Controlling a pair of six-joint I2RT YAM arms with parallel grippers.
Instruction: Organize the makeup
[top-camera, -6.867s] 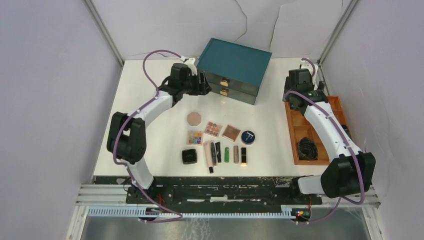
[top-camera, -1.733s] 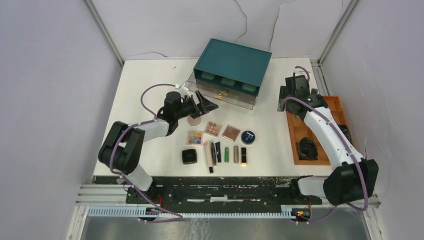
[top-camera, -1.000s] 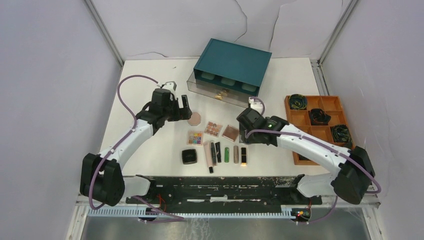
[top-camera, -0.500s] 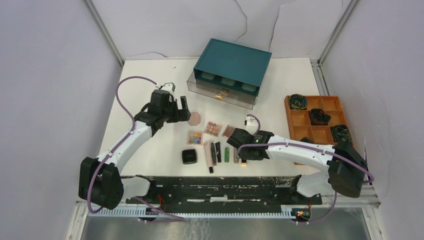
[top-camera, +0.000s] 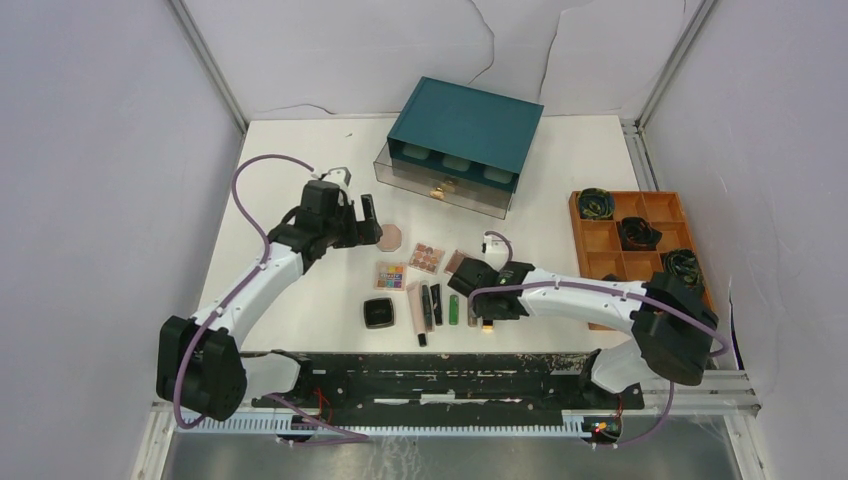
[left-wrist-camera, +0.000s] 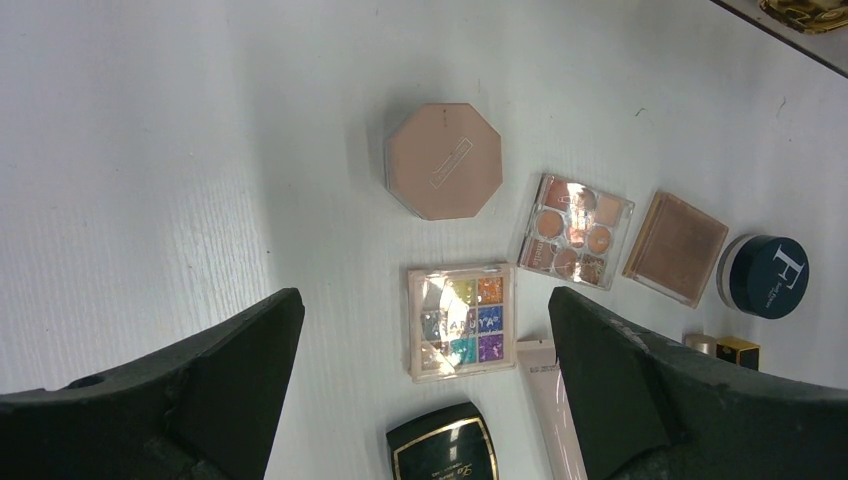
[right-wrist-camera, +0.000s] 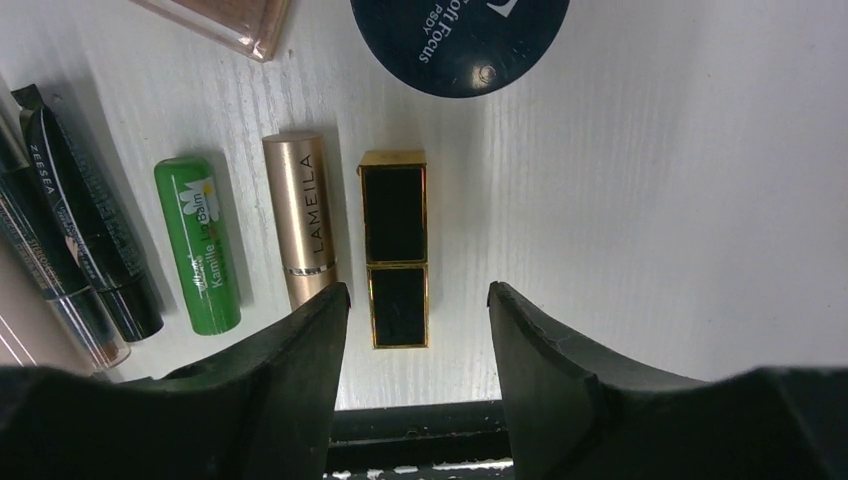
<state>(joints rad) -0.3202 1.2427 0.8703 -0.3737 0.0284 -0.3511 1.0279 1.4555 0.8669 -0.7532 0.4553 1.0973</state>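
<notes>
The makeup lies in two rows on the white table. My right gripper (right-wrist-camera: 417, 290) hangs open just above the near end of a black-and-gold lipstick (right-wrist-camera: 394, 240), with a gap on each side. Beside it lie a gold tube (right-wrist-camera: 300, 215), a green lip balm (right-wrist-camera: 198, 245) and dark slim tubes (right-wrist-camera: 90, 240); a dark blue round compact (right-wrist-camera: 460, 40) sits beyond. My left gripper (left-wrist-camera: 422, 300) is wide open and empty above a colourful palette (left-wrist-camera: 461, 321), near the pink octagonal compact (left-wrist-camera: 444, 160), a nude palette (left-wrist-camera: 575, 231) and a black square compact (left-wrist-camera: 443, 455).
The teal drawer box (top-camera: 468, 125) stands at the back with its clear drawer (top-camera: 440, 190) pulled out. A wooden compartment tray (top-camera: 600, 245) with coiled black cables (top-camera: 638, 232) sits at the right. A black rail (top-camera: 440, 362) runs along the near edge.
My right arm has swung in from the right and come down over the row of tubes, its jaws narrowing over the black-and-gold lipstick. The left gripper has moved away from the drawer box and opened wider.
</notes>
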